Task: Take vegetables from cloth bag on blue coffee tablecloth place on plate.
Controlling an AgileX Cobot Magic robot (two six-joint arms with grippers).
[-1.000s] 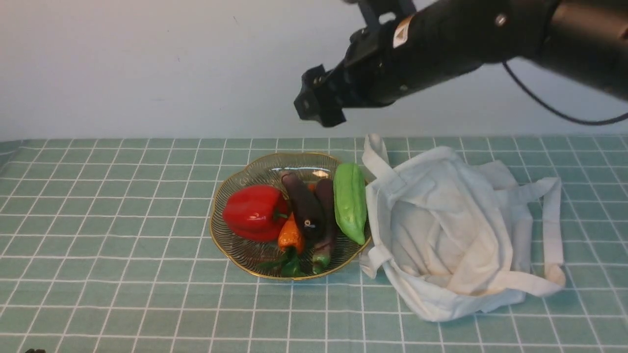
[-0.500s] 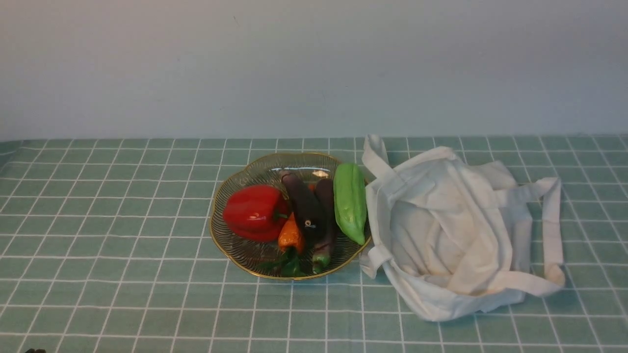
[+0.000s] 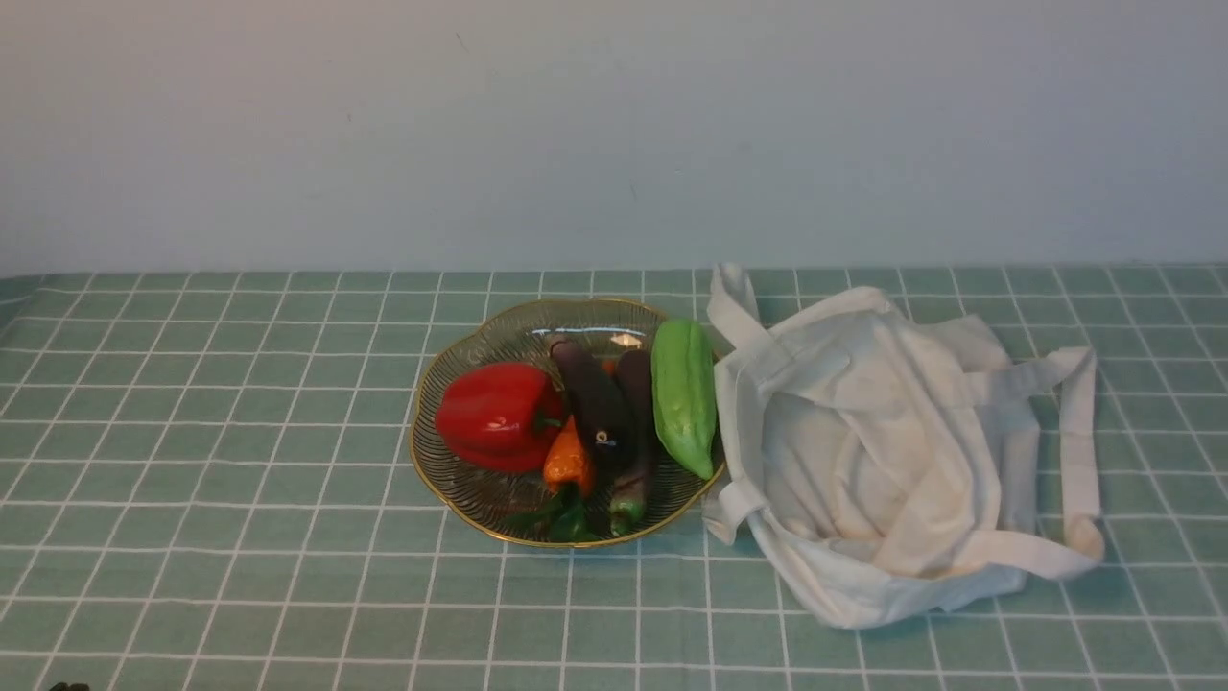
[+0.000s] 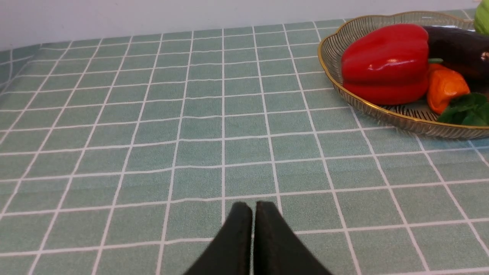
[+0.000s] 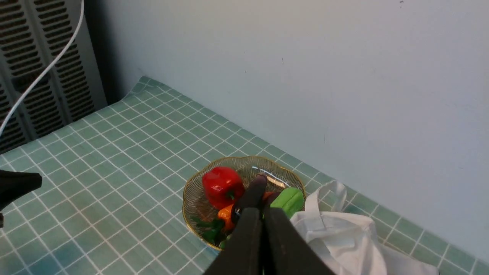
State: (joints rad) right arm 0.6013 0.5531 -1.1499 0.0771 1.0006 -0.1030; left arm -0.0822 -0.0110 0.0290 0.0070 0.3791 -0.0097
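The black right claw (image 5: pixel 256 212), closed and empty, points toward the bumpy light-green gourd (image 3: pixel 683 395) (already on the ribbed glass plate (image 3: pixel 480 518)).

Exact kind of place unclear; reads as a staged tabletop, poss. a lab or test bench. Pale green gridded tablecloth (image 3: pixel 240 576) covers the table, w/ a plain, pale wall (image 3: pixel 614 125) right behind it, a few small marks on it. Gold-rimmed glass plate (image 3: pixel 484 499) of veg & a white cloth bag (image 3: pixel 863 461) give a homey, kitchen-ish touch, but robot arms at the table say otherwise. R wrist view: dark slatted panel (image 5: pixel 42 65) past the cloth's far L corner, pale cable (image 5: pixel 49 67) hanging in front.
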